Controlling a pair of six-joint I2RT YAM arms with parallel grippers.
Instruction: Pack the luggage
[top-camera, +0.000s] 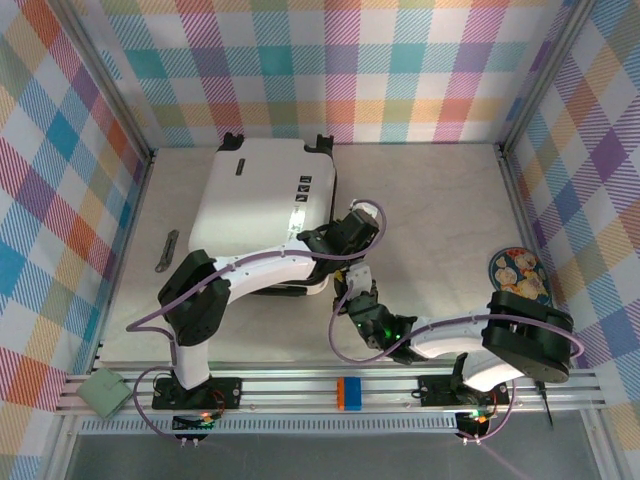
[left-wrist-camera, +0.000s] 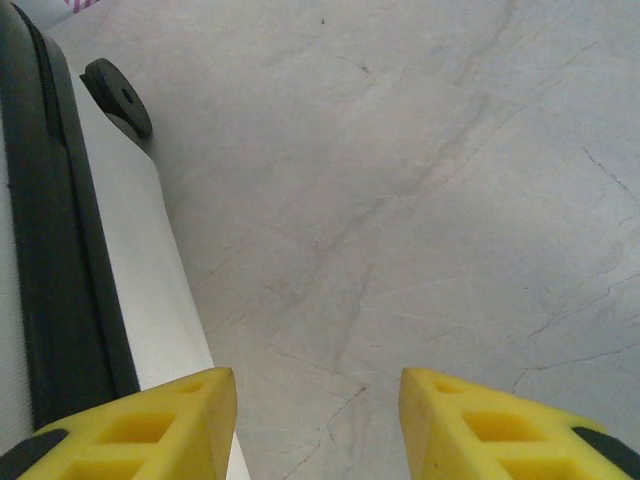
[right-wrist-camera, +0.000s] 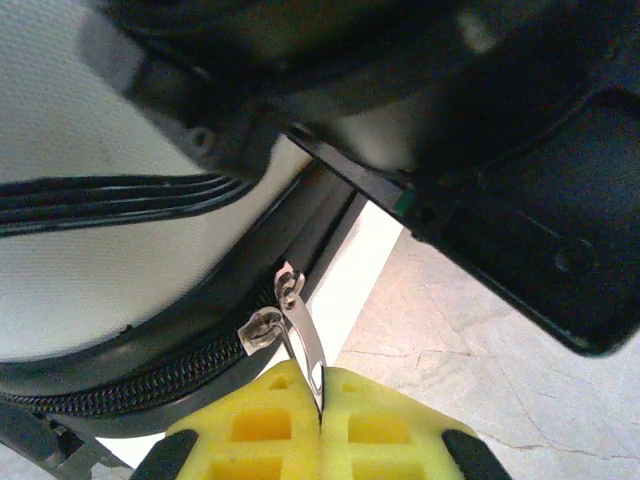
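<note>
With the closed white suitcase lying toward 11 o'clock on the table, zipping looks to be the step in hand: the right gripper pinches the zipper pull at its 5 o'clock corner, the left gripper is spread and empty alongside, and the next move likely calls for dragging the pull along the track.

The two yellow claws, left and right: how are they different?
The left gripper is open, with bare table between its fingers; the right gripper is shut. The left gripper holds nothing, while the right gripper pinches the silver zipper pull of the luggage. Both have yellow fingers and sit close beside the luggage.
</note>
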